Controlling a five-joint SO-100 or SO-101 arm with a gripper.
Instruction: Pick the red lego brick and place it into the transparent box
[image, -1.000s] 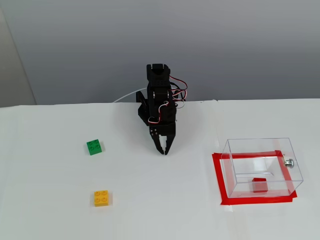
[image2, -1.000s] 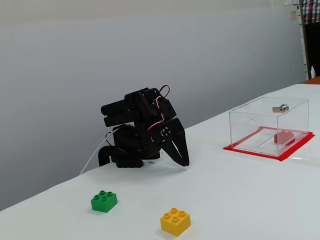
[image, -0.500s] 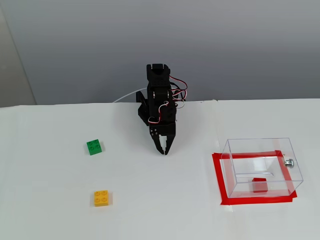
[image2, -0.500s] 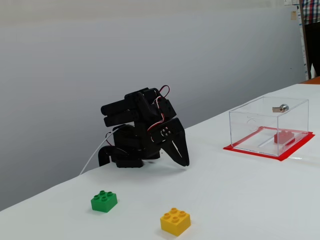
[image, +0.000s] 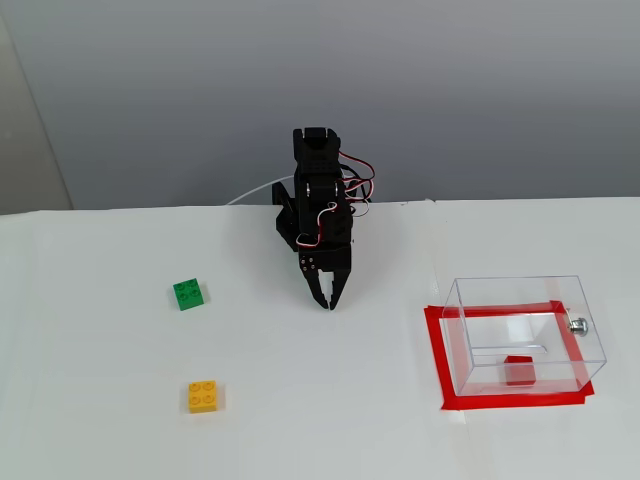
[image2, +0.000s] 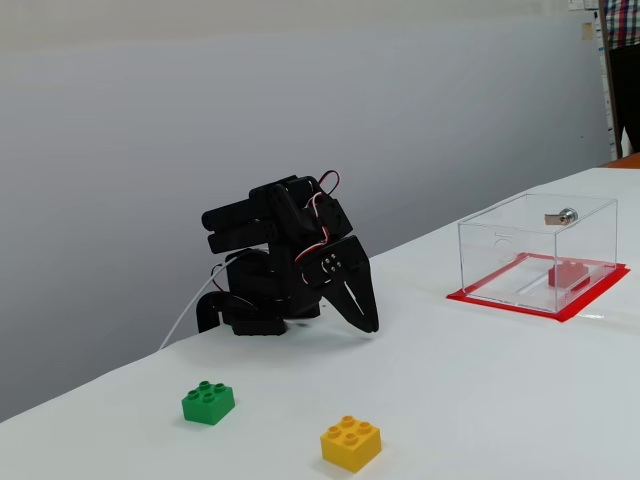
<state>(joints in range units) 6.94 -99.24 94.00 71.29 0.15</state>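
The red lego brick (image: 519, 369) (image2: 567, 274) lies on the floor inside the transparent box (image: 527, 330) (image2: 535, 252), which stands at the right in both fixed views. My black arm is folded back at the table's rear middle, far from the box. Its gripper (image: 328, 304) (image2: 371, 326) points down at the table, shut with nothing between the fingers.
A red tape rectangle (image: 436, 360) (image2: 500, 301) frames the box. A green brick (image: 188, 294) (image2: 208, 402) and a yellow brick (image: 204, 396) (image2: 350, 443) lie on the white table to the left of the arm. A small metal knob (image: 577, 323) sits on the box's right wall.
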